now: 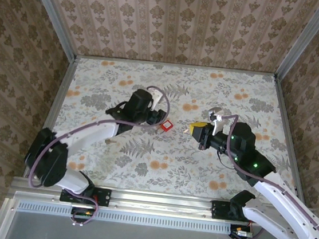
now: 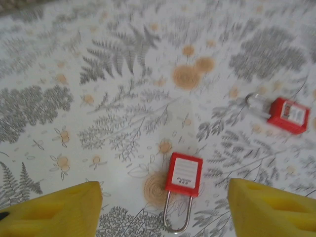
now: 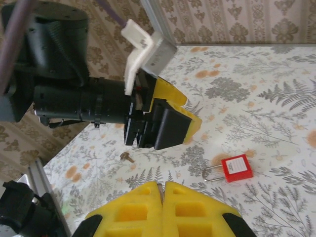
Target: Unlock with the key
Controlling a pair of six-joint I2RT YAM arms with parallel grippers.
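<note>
Left fingers (image 2: 54, 212) stand apart well above the red padlock (image 2: 183, 174), which lies flat on the tabletop (image 2: 123, 74), likely to steady it. Right fingers (image 3: 143, 212) are pressed together. What may be the key (image 3: 127, 157) lies near the left arm.

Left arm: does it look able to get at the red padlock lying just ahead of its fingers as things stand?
Probably yes. The left end effector is open, and the padlock lies flat on the table well below its fingers, with nothing over it. The other padlock sits well apart to one side.
</note>
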